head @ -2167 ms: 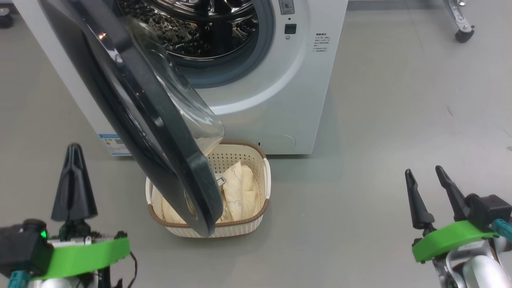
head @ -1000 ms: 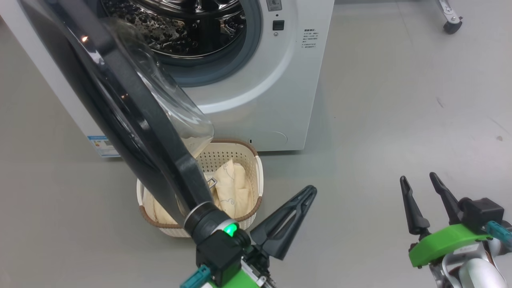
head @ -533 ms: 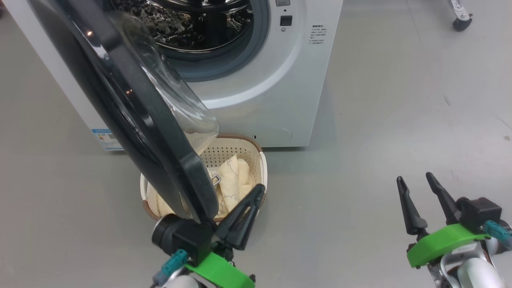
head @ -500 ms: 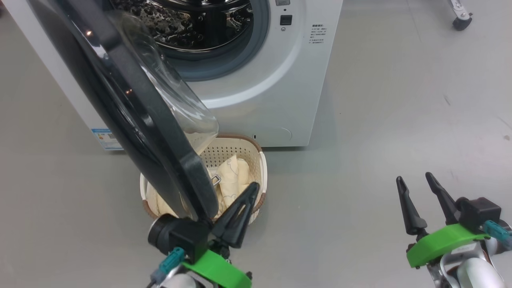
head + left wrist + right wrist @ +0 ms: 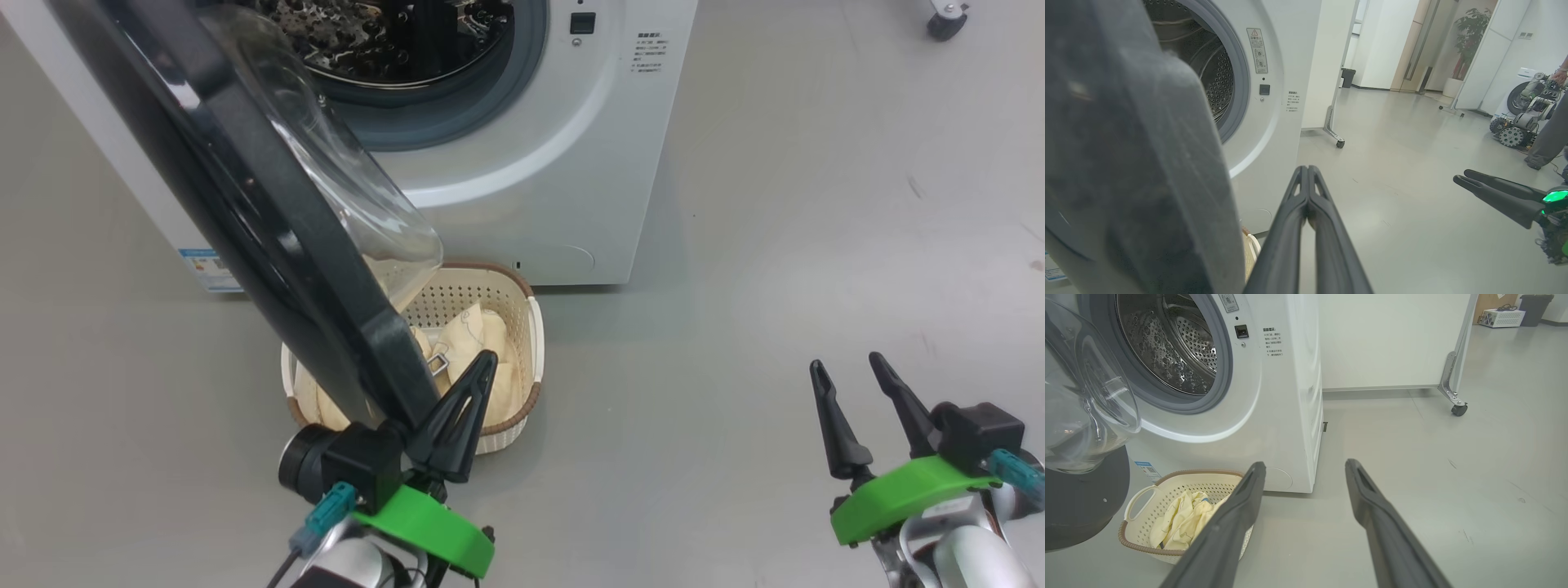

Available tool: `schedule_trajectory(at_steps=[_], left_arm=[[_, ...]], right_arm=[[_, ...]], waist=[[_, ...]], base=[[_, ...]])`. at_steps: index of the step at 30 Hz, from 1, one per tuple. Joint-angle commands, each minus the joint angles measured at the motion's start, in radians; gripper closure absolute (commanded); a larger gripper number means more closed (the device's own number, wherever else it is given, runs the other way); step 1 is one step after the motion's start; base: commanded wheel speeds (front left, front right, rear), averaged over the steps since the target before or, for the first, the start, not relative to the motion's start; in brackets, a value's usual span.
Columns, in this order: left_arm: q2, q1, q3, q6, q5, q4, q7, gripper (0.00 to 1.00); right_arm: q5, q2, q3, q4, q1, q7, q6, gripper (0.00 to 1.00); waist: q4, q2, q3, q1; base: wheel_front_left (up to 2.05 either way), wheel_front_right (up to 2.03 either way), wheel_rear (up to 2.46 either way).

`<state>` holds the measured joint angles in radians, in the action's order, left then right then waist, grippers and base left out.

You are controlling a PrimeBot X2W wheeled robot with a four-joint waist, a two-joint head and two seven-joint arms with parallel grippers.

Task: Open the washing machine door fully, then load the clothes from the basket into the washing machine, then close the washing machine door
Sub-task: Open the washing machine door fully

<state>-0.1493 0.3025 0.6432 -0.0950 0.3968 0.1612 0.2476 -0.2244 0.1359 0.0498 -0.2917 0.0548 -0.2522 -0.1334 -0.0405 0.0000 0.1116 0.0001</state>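
The white washing machine (image 5: 522, 163) stands with its steel drum (image 5: 1167, 351) exposed. The washing machine door (image 5: 269, 204), a black ring around a clear glass bowl (image 5: 1081, 408), hangs partly swung out over the basket (image 5: 535, 351). The cream basket (image 5: 1196, 472) sits on the floor before the machine and holds pale yellow clothes (image 5: 478, 335) (image 5: 1180, 514). My left gripper (image 5: 487, 359) (image 5: 1306, 167) is shut and empty. It lies along the right side of the door's lower edge (image 5: 1147, 163), and I cannot tell if they touch. My right gripper (image 5: 845, 362) (image 5: 1305, 464) (image 5: 1461, 175) stands open and empty at the lower right.
A caster of a wheeled frame (image 5: 947, 20) (image 5: 1458, 409) stands behind and to the right, under a white partition (image 5: 1392, 339). A person's leg (image 5: 1547, 139) and another robot (image 5: 1515, 126) are far off to the right. Bare grey floor (image 5: 775, 245) lies right of the machine.
My shut left gripper swung in from the lower left to the centre, then slid left up to the door's lower edge. The head view shifted slightly. The right gripper stayed put.
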Motion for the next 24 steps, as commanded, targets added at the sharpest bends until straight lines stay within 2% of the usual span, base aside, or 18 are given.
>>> schedule_trajectory(at_steps=[1, 16, 24], left_arm=[[-0.002, 0.037, -0.042, 0.002, -0.014, -0.040, 0.014, 1.00], [0.021, 0.022, -0.033, -0.009, -0.015, -0.025, 0.014, 1.00], [0.033, 0.018, -0.023, 0.003, -0.003, -0.007, 0.008, 1.00]], right_arm=[[-0.005, 0.024, 0.013, 0.028, 0.049, -0.010, 0.003, 0.00], [-0.009, 0.022, 0.018, 0.020, 0.062, -0.010, 0.003, 0.00], [-0.012, 0.022, 0.017, 0.018, 0.061, -0.010, 0.003, 0.00]], waist=[[0.009, 0.0000, 0.004, -0.0001], [0.061, 0.0000, 0.016, -0.0001], [0.099, 0.0000, 0.020, -0.0001]], base=[[0.00, 0.00, 0.00], [0.00, 0.00, 0.00], [0.00, 0.00, 0.00]])
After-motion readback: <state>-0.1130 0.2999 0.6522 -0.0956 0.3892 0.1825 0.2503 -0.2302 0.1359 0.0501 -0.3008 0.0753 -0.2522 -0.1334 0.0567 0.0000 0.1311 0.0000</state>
